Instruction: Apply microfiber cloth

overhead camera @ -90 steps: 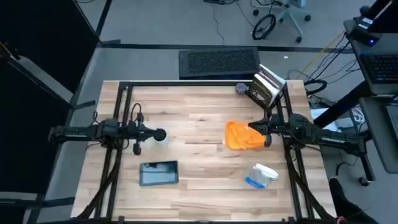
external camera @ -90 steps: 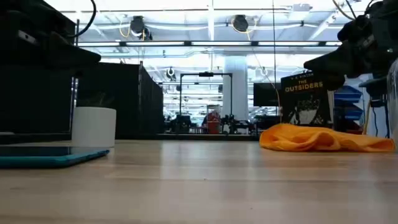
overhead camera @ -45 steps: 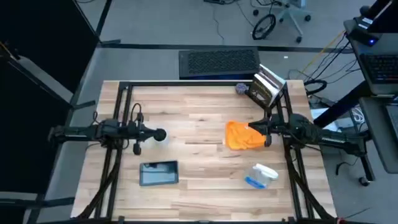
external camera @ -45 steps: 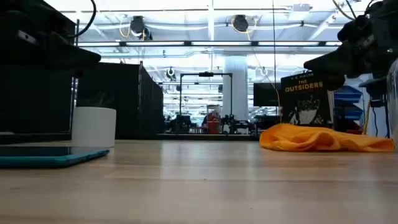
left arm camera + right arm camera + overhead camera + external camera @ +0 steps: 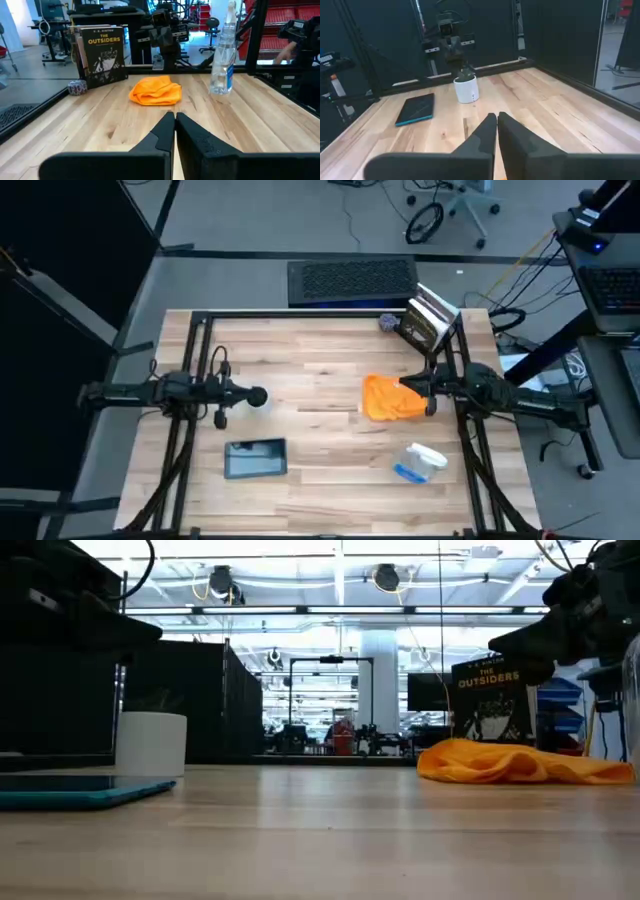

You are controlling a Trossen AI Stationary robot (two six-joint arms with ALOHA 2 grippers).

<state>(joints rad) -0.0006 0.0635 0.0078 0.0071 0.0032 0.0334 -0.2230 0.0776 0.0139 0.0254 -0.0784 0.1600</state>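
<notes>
A: Right of centre in the high view, the microfiber cloth [image 5: 391,399] lies crumpled, right gripper [image 5: 412,386] at its edge. Changes?
B: None; both arms unmoved.
A: Low view: cloth heaped on table [image 5: 330,830].
B: Wrist views: left gripper [image 5: 174,120] and right gripper fingers together, empty. Wiping not begun.

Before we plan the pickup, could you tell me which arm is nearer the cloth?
The right. Its end effector sits at the cloth's right edge; the left end effector waits well across the table.
</notes>
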